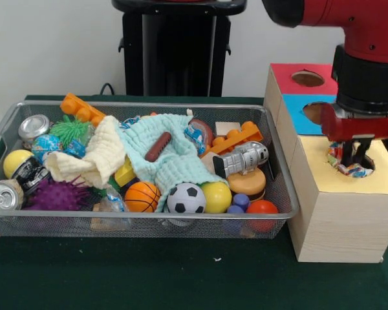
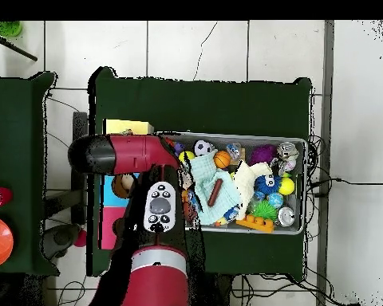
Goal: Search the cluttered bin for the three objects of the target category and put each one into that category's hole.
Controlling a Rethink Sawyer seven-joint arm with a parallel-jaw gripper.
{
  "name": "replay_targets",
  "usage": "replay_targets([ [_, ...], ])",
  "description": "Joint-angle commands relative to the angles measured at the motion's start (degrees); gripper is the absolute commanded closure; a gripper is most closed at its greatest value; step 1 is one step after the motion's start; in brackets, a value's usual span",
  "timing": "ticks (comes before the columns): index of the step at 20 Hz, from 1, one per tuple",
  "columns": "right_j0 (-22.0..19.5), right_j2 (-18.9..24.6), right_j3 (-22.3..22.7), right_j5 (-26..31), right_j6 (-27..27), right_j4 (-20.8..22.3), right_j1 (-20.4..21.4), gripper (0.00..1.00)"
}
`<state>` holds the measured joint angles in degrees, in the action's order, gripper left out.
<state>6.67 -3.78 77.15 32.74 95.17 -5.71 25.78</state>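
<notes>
Patterned fabric piece held at the yellow-topped box's hole.

The gripper is seen lowered into the hole, pinching a multicolour fabric piece directly beneath it, at 3 o'clock from the wire bin.

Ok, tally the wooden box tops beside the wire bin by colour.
Red top: 1
Blue top: 1
Yellow top: 1
Total: 3
</notes>
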Motion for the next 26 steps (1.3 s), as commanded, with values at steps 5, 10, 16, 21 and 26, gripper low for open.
replay_targets([
  [5,-3.1,4.6,3.7,25.6,1.1,-0.6,12.6,1.0],
  [10,-3.4,4.9,3.4,23.2,1.9,0.5,11.2,1.0],
  [16,-3.8,5.2,3.2,11.4,3.1,3.2,5.0,1.0],
  [21,-3.3,4.6,3.1,5.7,3.7,4.5,3.9,1.0],
  [26,-3.0,4.1,2.5,2.8,4.1,5.7,2.4,1.0],
])
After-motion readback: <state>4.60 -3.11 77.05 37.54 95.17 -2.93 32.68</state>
